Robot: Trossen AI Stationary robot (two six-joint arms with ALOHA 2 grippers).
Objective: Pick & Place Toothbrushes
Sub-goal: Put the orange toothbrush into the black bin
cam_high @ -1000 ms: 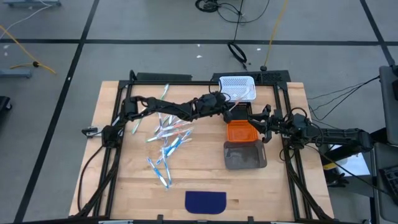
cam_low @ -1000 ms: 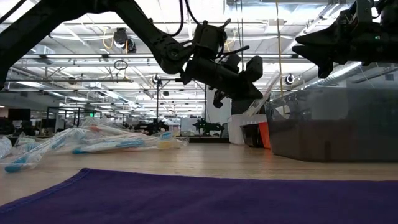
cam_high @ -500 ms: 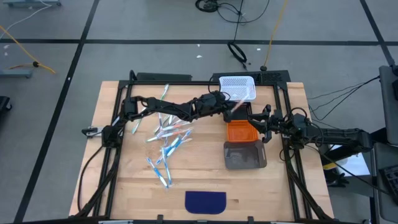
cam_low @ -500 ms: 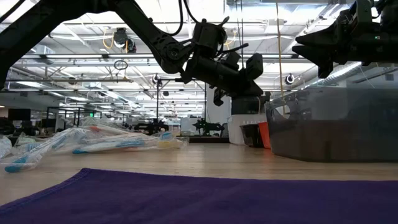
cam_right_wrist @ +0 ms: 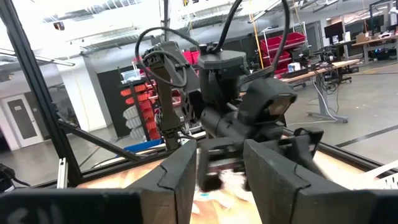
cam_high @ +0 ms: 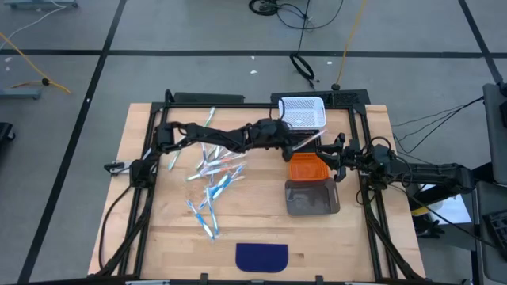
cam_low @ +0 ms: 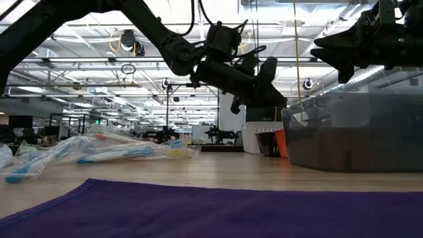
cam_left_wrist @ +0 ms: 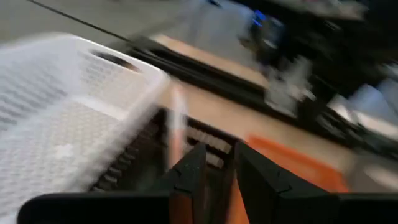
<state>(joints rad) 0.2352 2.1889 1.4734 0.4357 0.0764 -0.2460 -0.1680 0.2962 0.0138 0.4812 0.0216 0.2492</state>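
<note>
My left gripper reaches across the table to the gap between the white basket and the orange bin. It is part open beside one pale toothbrush, which shows blurred in the left wrist view. The other toothbrushes lie in a loose pile on the wood at the left, and they also show in the low view. My right gripper hovers open and empty at the orange bin's right side, above the table. My left gripper has just let go of the toothbrush, with one end by its two fingers. The fingers come level from the table's left. The rest of the stick juts out past them toward the table's right and far side, over the black bin.
A grey bin stands just in front of the orange bin and fills the right of the low view. A purple cloth lies at the near edge. Black frame rails run along the table's left, far and right sides.
My left gripper has moved a little toward the near edge, from the white basket's corner toward the orange bin. It has turned so that the toothbrush's free end has swung toward the table's right. It has opened partway and let go of the toothbrush.
</note>
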